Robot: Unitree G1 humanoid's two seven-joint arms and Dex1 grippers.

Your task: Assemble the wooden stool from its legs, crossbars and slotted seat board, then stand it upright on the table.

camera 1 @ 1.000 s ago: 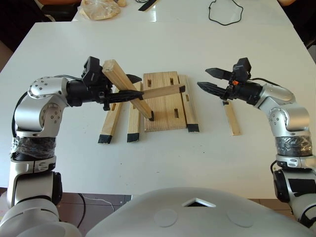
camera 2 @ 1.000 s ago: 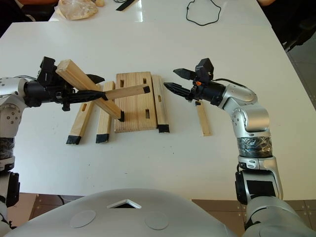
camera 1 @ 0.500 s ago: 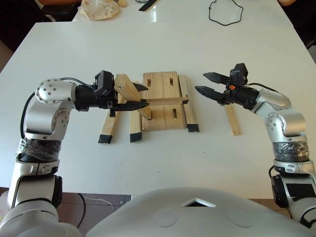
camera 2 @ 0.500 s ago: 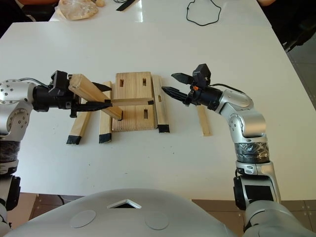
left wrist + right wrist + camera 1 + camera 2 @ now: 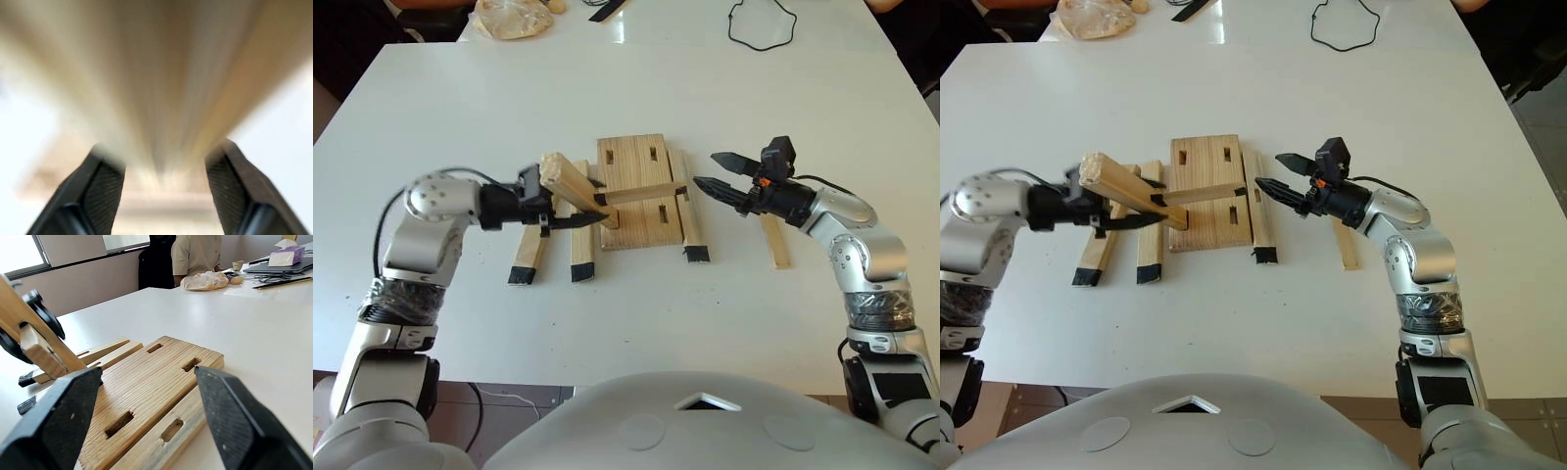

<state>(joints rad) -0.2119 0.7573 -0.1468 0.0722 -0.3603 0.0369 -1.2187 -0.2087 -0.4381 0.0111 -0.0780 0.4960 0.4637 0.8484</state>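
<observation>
**Bench** point(image 5: 626, 88): white top, carries all the stool parts.

**Seat board** point(image 5: 631, 164): slotted, lies flat at mid-bench between the two arms. In the right wrist view its slots face up point(image 5: 146, 391).

**Leg** point(image 5: 564, 174): held tilted, high end to the left. Its low end is at the left edge of the seat board. Whether it sits in a slot cannot be told.

**Crossbar** point(image 5: 646, 191): joined to the leg near its low end. It runs right across the seat board to the board's right edge.

**Left gripper** point(image 5: 597, 210): left of the seat board, fingers point(image 5: 105, 191) pinching the leg from both sides.

**Right gripper** point(image 5: 705, 168): just right of the seat board and above the bench. Fingers point(image 5: 63, 426) are spread, with nothing between them, and point left at the board.

**Outer loose leg** point(image 5: 530, 255) and **inner loose leg** point(image 5: 579, 247): flat on the bench side by side, left of the seat board, black tips toward the near edge.

**Third loose leg** point(image 5: 690, 223): flat along the right edge of the seat board, black tip near.

**Slim wooden piece** point(image 5: 777, 245): flat on the bench farther right, partly under the right arm.

**Black cable** point(image 5: 759, 24) and **bag** point(image 5: 514, 18): at the far side, well apart from the parts.
</observation>
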